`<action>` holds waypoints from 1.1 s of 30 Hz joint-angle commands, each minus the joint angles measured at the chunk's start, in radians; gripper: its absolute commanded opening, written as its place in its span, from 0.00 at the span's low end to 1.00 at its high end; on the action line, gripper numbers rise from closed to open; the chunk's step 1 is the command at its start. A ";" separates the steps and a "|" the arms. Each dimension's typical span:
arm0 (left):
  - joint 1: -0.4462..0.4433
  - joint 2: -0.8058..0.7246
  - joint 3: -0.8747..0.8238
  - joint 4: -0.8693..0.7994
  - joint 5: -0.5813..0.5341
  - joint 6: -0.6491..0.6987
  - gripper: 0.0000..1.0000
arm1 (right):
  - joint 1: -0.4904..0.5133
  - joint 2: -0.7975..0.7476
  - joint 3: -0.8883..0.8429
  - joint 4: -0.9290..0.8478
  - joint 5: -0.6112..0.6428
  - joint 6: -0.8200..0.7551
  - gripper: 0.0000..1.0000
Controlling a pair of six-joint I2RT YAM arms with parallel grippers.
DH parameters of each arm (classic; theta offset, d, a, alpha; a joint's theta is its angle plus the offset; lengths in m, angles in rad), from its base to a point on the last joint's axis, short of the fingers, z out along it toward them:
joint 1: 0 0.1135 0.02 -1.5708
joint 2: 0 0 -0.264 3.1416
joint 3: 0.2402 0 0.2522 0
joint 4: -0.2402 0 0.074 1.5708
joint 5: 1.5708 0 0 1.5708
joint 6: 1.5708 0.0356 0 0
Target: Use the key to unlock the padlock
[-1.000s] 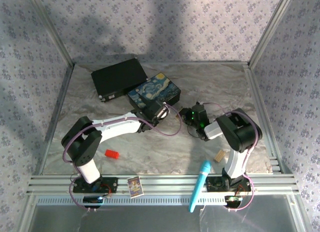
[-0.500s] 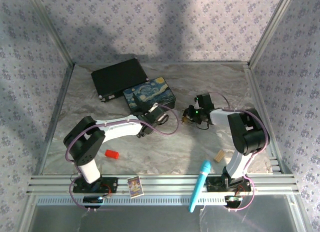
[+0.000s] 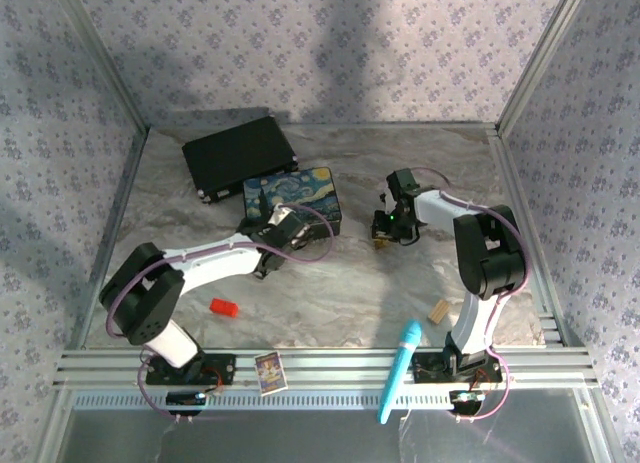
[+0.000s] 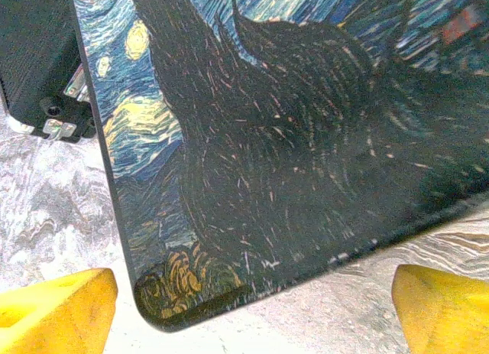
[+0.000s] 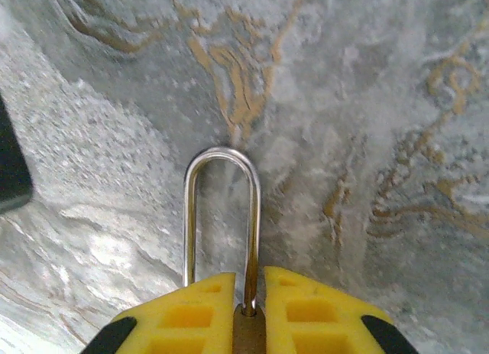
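Observation:
My right gripper [image 5: 249, 281] is shut on the padlock [image 5: 247, 332]. Its brass body is pinched between the yellow fingers, and the silver shackle [image 5: 253, 216] sticks out ahead over the marble. The shackle's right leg enters the body, while its left leg drops behind the left finger. From above, the right gripper [image 3: 388, 228] sits right of centre, pointing down. My left gripper [image 4: 256, 312] is open, its yellow fingertips wide apart over the near corner of the painted tin box [image 4: 290, 140]. Overhead, the left gripper [image 3: 264, 218] is at that box's front-left edge. The key is out of view.
A black case [image 3: 238, 155] lies behind the painted tin box [image 3: 300, 195]. A red brick [image 3: 224, 306], a tan wooden block [image 3: 438, 310], a teal marker [image 3: 398, 371] and a small card [image 3: 268, 371] sit near the front rail. Metal posts frame the table.
My left gripper opened and drew back to the left, and the tin box shifted left. My right gripper carried the padlock closer to the base and turned downward.

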 commanded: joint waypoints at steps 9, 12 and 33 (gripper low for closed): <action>-0.013 -0.257 -0.080 0.028 0.096 -0.051 1.00 | 0.008 -0.046 0.009 -0.181 0.119 -0.052 0.42; -0.001 -0.350 -0.102 0.039 0.112 -0.044 1.00 | 0.010 -0.069 0.021 -0.177 0.128 -0.068 0.51; 0.669 -0.552 -0.498 0.626 0.110 0.028 1.00 | -0.154 -0.569 -0.455 0.644 0.527 -0.353 0.99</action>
